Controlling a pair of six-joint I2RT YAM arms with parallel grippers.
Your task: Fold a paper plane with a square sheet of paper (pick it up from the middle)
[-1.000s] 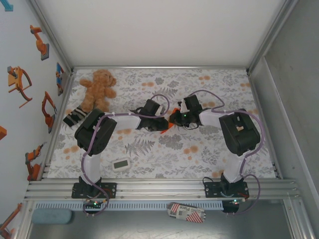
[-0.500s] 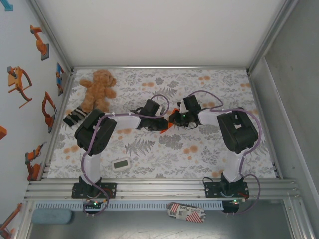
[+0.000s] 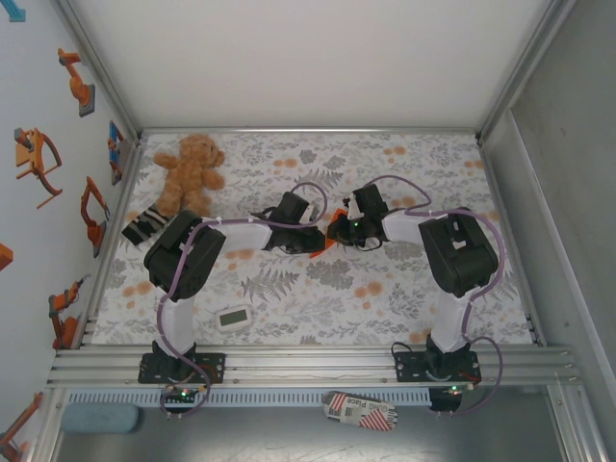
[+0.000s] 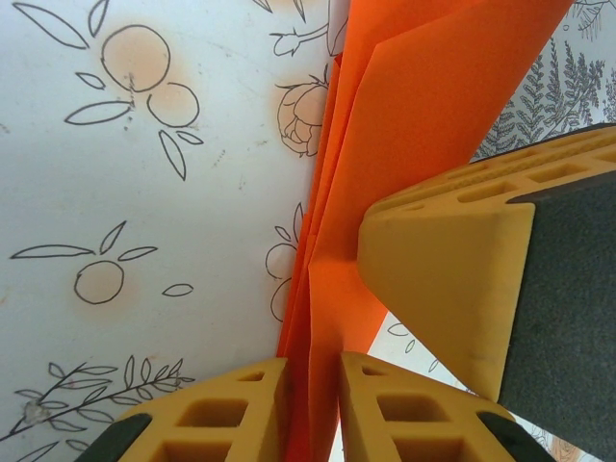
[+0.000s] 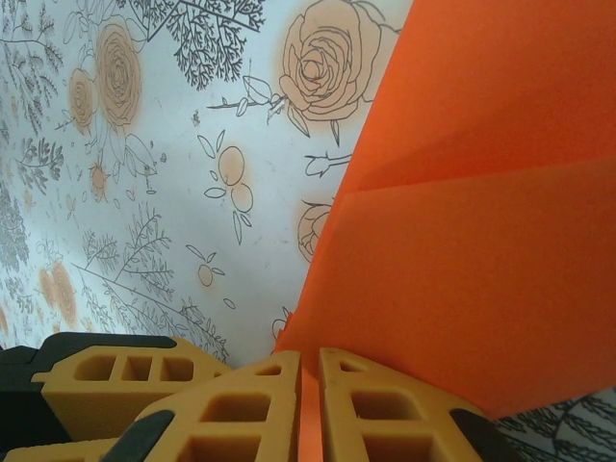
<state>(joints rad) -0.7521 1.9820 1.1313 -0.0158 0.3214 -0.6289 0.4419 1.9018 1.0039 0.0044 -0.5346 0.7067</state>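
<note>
While my left gripper [image 4: 310,385] is closed on the folded orange paper [image 4: 433,96], my right gripper [image 5: 310,371] also pinches it above the desk [image 3: 404,289].

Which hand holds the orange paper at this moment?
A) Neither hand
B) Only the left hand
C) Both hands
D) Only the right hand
C: in the left wrist view the left hand pinches the folded orange paper between its fingers, and in the right wrist view the right hand is closed on an edge of the same paper.
</note>
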